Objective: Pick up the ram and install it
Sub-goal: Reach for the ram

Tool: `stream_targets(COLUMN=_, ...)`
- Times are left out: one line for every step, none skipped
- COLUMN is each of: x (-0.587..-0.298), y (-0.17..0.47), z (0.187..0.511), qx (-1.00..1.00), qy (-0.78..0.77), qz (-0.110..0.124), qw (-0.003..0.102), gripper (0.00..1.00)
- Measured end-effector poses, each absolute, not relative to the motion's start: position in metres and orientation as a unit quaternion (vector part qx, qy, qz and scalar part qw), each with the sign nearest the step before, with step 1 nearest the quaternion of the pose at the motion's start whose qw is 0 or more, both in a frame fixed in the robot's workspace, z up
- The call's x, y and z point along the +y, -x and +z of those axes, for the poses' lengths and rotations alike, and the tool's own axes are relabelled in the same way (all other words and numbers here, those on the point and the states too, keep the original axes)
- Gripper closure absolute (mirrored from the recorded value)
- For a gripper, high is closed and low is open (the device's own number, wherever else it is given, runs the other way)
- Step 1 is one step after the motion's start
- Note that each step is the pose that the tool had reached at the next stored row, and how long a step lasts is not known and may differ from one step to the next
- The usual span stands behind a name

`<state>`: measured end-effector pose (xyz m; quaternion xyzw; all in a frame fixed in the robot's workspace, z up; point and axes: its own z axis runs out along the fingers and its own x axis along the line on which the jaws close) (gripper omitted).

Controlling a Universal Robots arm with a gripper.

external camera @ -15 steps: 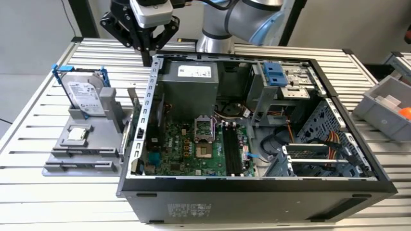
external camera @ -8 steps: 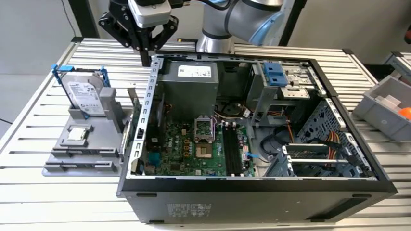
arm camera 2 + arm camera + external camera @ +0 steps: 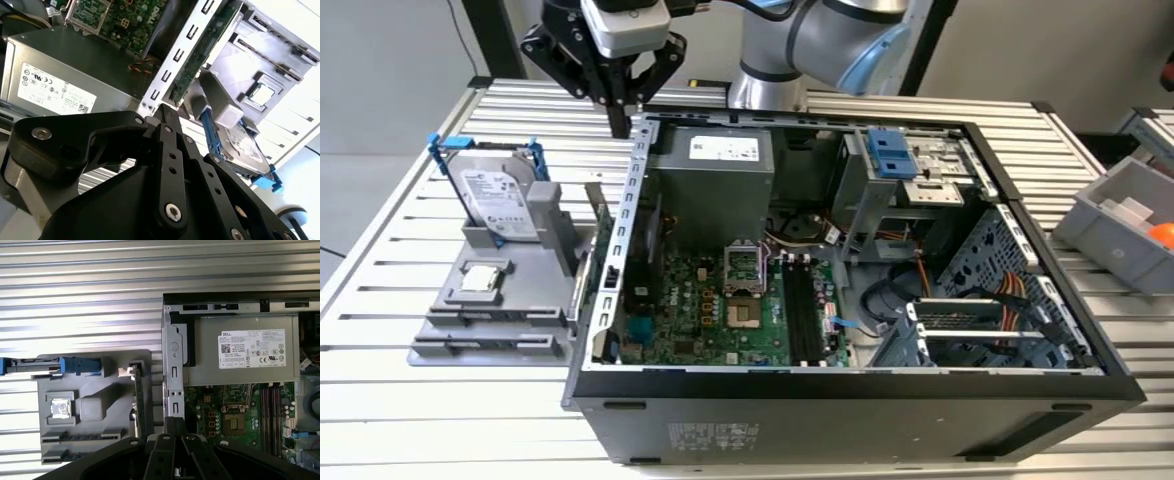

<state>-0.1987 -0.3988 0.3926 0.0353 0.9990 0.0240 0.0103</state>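
- The ram stands on its long edge in the grey holder, in the two long slots at the near end. So it's outside the case, with an expansion card between it and the slotted metal side wall.
- That wall sits right between the ram and the motherboard. The long black slots are further in, on the other side of the processor socket.
- The same holder also carries a hard drive in a blue frame, upright at the far end, and a small square silver chip lying flat in its pocket.
- The power supply takes up the case's far corner, near the gripper.
- A grey bin sits off at the exterior view's right, and everything rests on a slatted metal table.
- Looks-wise, the ram is a long, thin board. In the first wrist view it's edge-on, just a narrow strip. In the second wrist view it's a narrow strip too, and I can't make out the chips.
- The gripper has its fingers pinched together with nothing between them. It hangs above the case's far corner at the exterior view's left, clear of the ram.
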Motion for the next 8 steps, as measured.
stream_targets(x=-0.399, y=0.2, z=0.393, qx=0.999, qy=-0.035, qz=0.024, qw=0.01, gripper=1.0)
stream_targets(x=-0.399, y=0.202, z=0.393, qx=0.999, qy=-0.035, qz=0.024, qw=0.01, gripper=1.0)
stream_targets(x=-0.399, y=0.204, z=0.393, qx=0.999, qy=-0.035, qz=0.024, qw=0.01, gripper=1.0)
stream_targets(x=-0.399, y=0.206, z=0.393, qx=0.999, qy=-0.035, qz=0.024, qw=0.01, gripper=1.0)
stream_targets(x=-0.399, y=0.207, z=0.393, qx=0.999, qy=-0.035, qz=0.024, qw=0.01, gripper=1.0)
stream_targets(x=-0.399, y=0.209, z=0.393, qx=0.999, qy=-0.035, qz=0.024, qw=0.01, gripper=1.0)
stream_targets(x=-0.399, y=0.211, z=0.393, qx=0.999, qy=-0.035, qz=0.024, qw=0.01, gripper=1.0)
stream_targets(x=-0.399, y=0.212, z=0.393, qx=0.999, qy=-0.035, qz=0.024, qw=0.01, gripper=1.0)
